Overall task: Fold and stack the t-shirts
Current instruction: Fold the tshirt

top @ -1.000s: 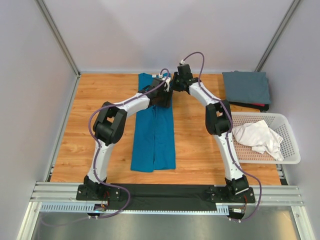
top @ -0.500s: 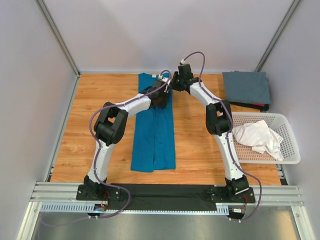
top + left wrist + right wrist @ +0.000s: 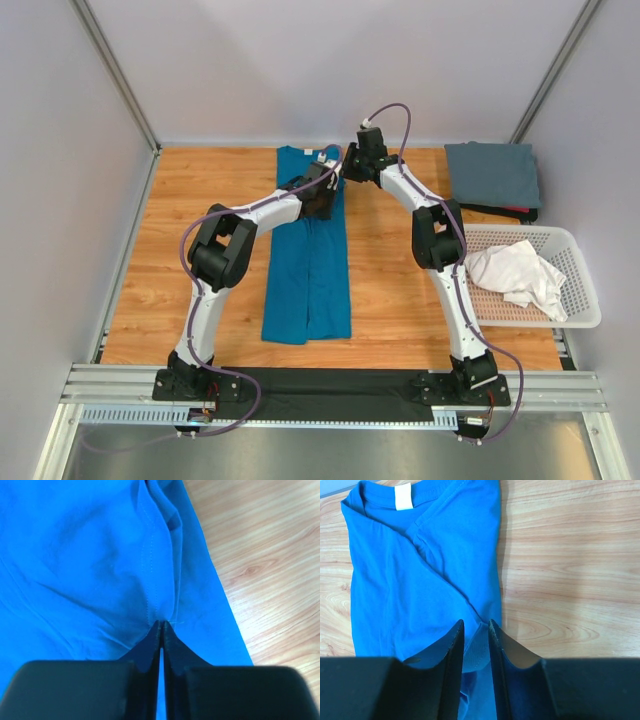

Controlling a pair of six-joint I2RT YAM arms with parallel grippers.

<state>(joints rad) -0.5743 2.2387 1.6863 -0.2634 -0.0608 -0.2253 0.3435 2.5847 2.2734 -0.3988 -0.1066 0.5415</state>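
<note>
The teal-blue t-shirt (image 3: 305,270) lies folded into a long narrow strip down the middle of the table, collar at the far end. My left gripper (image 3: 325,197) is on its upper right part. In the left wrist view its jaws (image 3: 161,626) are shut on a seam fold of the teal cloth (image 3: 100,555). My right gripper (image 3: 349,172) is at the shirt's far right edge. A raised fold of the teal shirt (image 3: 420,570) fills the narrow gap of the right gripper (image 3: 476,625). The grey t-shirt (image 3: 492,172) lies folded at the back right. The white t-shirt (image 3: 515,272) lies crumpled in the basket.
A white plastic lattice basket (image 3: 585,300) stands at the right edge of the wooden table (image 3: 200,200). A dark and red item (image 3: 520,212) pokes out under the grey shirt. Grey walls close the table on three sides.
My left gripper's jaws have closed on the teal cloth, and that gripper has shifted slightly toward the near side. The right gripper has hardly moved.
</note>
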